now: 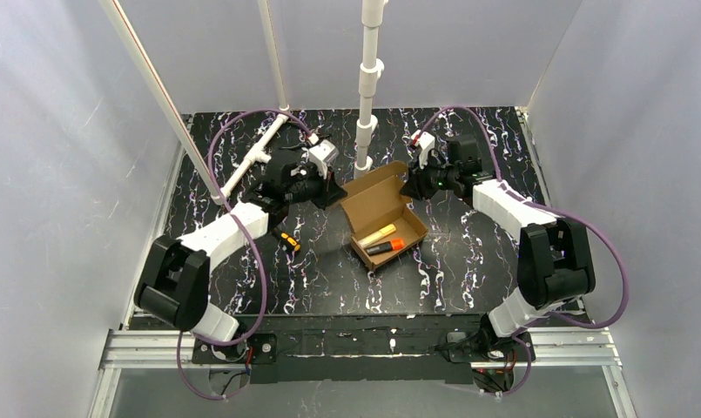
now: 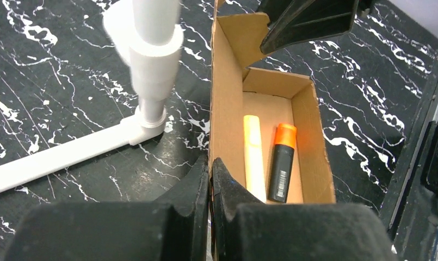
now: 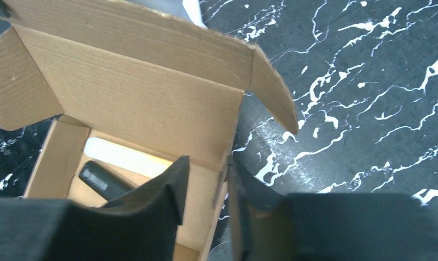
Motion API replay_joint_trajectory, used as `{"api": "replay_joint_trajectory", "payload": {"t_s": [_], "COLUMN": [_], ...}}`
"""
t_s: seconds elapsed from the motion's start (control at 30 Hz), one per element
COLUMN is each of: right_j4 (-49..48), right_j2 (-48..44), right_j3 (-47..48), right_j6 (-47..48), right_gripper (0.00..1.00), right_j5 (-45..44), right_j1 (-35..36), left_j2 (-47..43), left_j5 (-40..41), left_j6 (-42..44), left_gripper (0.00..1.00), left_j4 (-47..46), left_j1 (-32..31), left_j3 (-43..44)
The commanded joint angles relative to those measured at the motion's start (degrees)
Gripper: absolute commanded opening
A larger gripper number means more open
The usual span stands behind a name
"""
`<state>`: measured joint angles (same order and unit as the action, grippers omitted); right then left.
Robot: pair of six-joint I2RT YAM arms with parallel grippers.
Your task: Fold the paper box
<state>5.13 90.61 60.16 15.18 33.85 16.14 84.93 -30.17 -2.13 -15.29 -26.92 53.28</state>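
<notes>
Brown corrugated cardboard formed the paper box (image 1: 373,190), which sat between your two grippers with its lid raised. Your left gripper (image 2: 210,163) was clamped shut on the edge of the raised lid nearest it. Your right gripper (image 3: 207,166) was at the lid's opposite edge, jaws apart, one finger inside and one outside; no pinch was evident. Ahead of the left fingers, inside the box, a yellow highlighter (image 2: 253,157) and an orange-capped black marker (image 2: 283,160) lay side by side. The marker carried a barcode label (image 2: 279,181); its print was too small to read. Edges: the lid's flaps stood above the right gripper, one curling outward. A white pipe post (image 2: 151,65) stood just beyond your left gripper's fingers. Bare marbled tabletop (image 3: 369,109) lay open beyond the right gripper's outer finger.
</notes>
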Motion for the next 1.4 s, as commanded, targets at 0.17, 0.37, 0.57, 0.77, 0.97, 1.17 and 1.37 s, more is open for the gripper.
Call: {"api": "replay_joint_trajectory", "payload": {"t_s": [0.17, 0.37, 0.57, 0.77, 0.97, 1.17, 1.37], "right_j4": [9.3, 14.5, 2.3, -12.7, -14.7, -14.4, -12.6], "right_j2": [-12.6, -20.5, -17.7, -9.4, -0.5, 2.3, 3.6], "right_j3": [-2.5, -4.7, -8.6, -11.7, -7.4, -6.3, -5.3], "right_j6": [8.3, 11.8, -4.2, -18.4, -19.9, -19.5, -16.9], "right_gripper": [0.73, 0.79, 0.37, 0.29, 0.29, 0.29, 0.28], "right_j5": [8.5, 17.3, 9.7, 5.1, 3.0, 3.5, 7.2], "right_j1": [-2.5, -10.9, -18.0, -16.5, -7.8, -5.3, -3.1], "left_j2": [-11.4, -13.8, -15.0, -14.7, -15.1, -14.2, -13.5], "left_j5": [8.9, 10.1, 11.7, 12.1, 13.8, 16.1, 19.3], "left_j6": [12.1, 17.9, 21.0, 21.8, 21.9, 20.9, 19.9], "left_gripper": [0.0, 0.0, 0.0, 0.0, 0.0, 0.0, 0.0], "left_j4": [2.5, 4.3, 5.8, 6.2, 6.2, 6.2, 6.1], "left_j1": [-5.6, -7.9, -10.1, -11.5, -13.3, -14.6, -15.1], "left_j3": [-3.6, -4.6, -5.0, -5.9, -7.0, -7.7, -7.2]}}
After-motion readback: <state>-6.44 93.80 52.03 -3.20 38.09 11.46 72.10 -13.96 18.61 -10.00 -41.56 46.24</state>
